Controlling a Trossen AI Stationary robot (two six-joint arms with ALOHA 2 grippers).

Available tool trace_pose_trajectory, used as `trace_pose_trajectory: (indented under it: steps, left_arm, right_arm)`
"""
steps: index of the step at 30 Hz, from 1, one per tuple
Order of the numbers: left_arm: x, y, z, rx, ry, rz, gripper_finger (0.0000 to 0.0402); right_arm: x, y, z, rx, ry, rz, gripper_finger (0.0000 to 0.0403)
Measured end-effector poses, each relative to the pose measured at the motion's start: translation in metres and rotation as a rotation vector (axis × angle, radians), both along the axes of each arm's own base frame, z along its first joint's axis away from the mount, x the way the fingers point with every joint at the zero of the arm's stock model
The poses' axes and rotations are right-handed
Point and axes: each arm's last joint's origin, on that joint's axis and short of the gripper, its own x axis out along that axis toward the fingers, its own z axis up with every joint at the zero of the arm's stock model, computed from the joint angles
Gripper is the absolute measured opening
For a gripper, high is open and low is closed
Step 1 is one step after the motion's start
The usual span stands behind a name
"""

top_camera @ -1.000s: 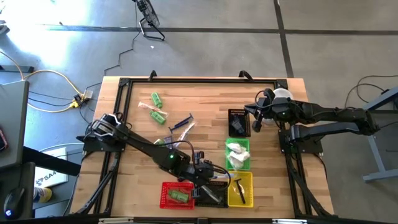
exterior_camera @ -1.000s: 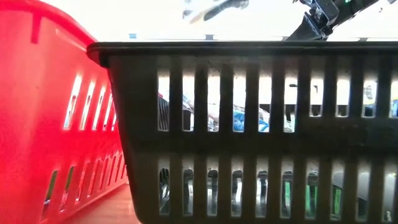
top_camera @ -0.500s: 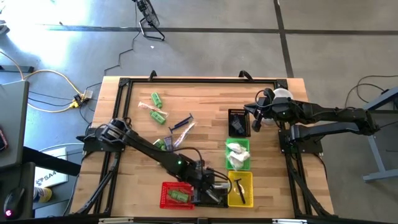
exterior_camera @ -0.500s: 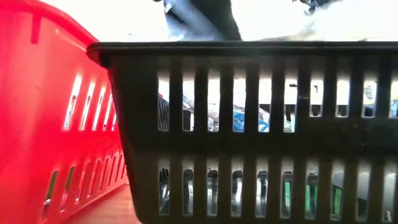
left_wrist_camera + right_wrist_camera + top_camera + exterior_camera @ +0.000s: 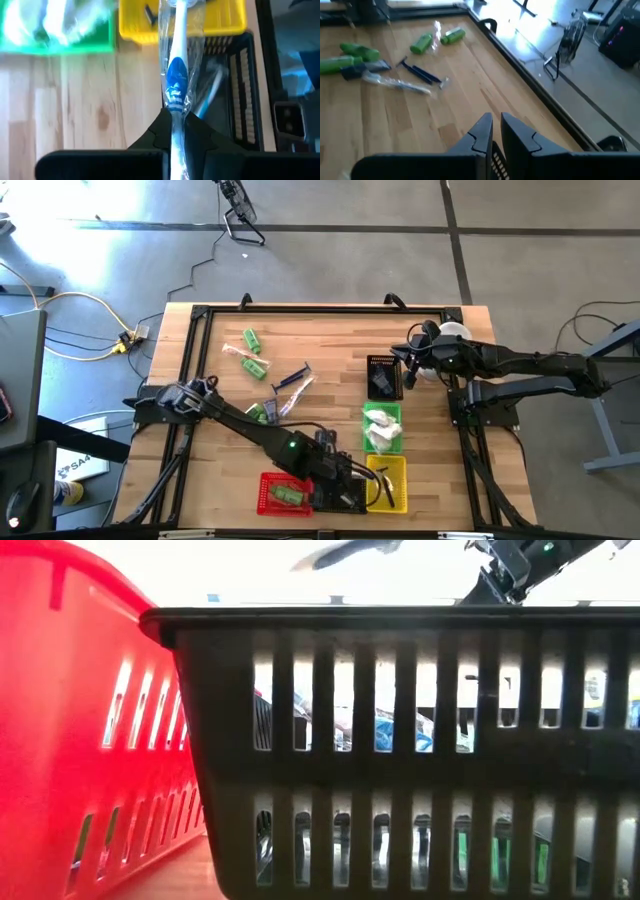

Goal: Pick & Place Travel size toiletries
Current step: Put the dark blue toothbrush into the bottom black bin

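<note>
From above, the left claw (image 5: pixel 345 480) reaches across the bench (image 5: pixel 330 340) to the near row of baskets, over the black basket (image 5: pixel 340 498) that sits between the red basket (image 5: pixel 283 494) and the yellow basket (image 5: pixel 388 483); the red one already holds a green bottle (image 5: pixel 290 496), the yellow one a thin black comb or razor (image 5: pixel 384 479), the green basket (image 5: pixel 381 429) white packets (image 5: pixel 379 425), and a second black basket (image 5: pixel 384 376) farther back holds something dark; the right claw (image 5: pixel 412 370) waits beside that farther basket, near the white cup (image 5: pixel 455 331); green bottles (image 5: pixel 252 341), a dark navy tube (image 5: pixel 293 378) and a wrapped item remain loose on the bench, so I judge the sorting partly done with several pieces left.

At bench height the black basket fills the view, the red basket to one side; wrapped items show through its slats, and a pale blurred thing hangs above its rim.

The left wrist view shows the left claw clamped tight on a clear-wrapped toothbrush (image 5: pixel 176 75), which stands out from the fingers over the black basket's edge, just beside the yellow basket; the release is not yet made.

The right wrist view shows the right claw's fingers nearly together with nothing between them, looking toward loose bottles and tubes on the bench.
</note>
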Motion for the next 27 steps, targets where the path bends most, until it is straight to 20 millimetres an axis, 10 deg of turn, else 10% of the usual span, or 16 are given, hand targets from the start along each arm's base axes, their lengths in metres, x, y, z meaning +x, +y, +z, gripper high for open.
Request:
trace_pose_trajectory:
  steps: [27]
  left_arm:
    - [0.017, -0.017, -0.046, -0.098, 0.146, -0.054, 0.0022]
  right_arm:
    - [-0.004, -0.017, -0.003, 0.037, 0.022, -0.047, 0.003]
